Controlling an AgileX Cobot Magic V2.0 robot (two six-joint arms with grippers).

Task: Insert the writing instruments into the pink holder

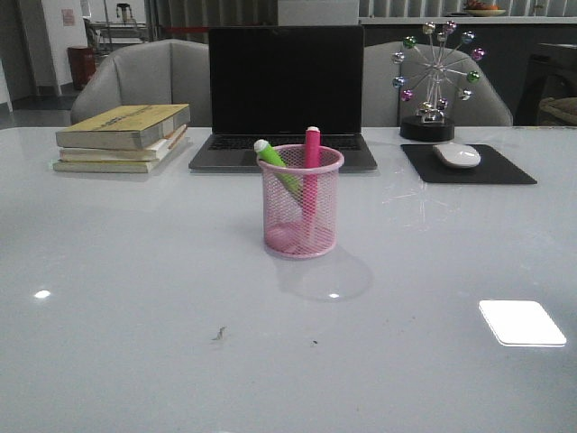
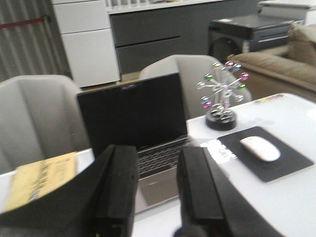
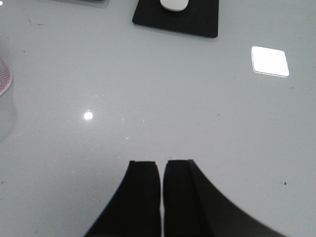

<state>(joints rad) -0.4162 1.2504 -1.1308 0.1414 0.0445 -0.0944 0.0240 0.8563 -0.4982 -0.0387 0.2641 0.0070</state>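
A stack of books (image 1: 123,137) lies at the far left of the white table (image 1: 135,298). To its right, an open laptop (image 1: 285,95) with a dark screen stands at the table's far edge.

The pink holder (image 1: 301,202) stands upright near the table's centre, in front of the laptop. It contains both writing instruments: the lime green pen (image 1: 277,167) leans toward the left, its whitish end above the rim, and the hot pink pen (image 1: 311,171) stands nearly upright just to its right.

Further right, a desk toy with coloured balls (image 1: 435,77) stands behind a black mouse pad (image 1: 469,165) carrying a white mouse (image 1: 457,155).

Neither arm appears in the front view. The left gripper (image 2: 155,190) is raised and faces the laptop; its jaws stand apart with a clear gap and hold nothing. The right gripper (image 3: 161,190) points down at bare table; its jaws are nearly together, a thin slit between them, holding nothing. An edge of the pink holder shows at the border of the right wrist view.
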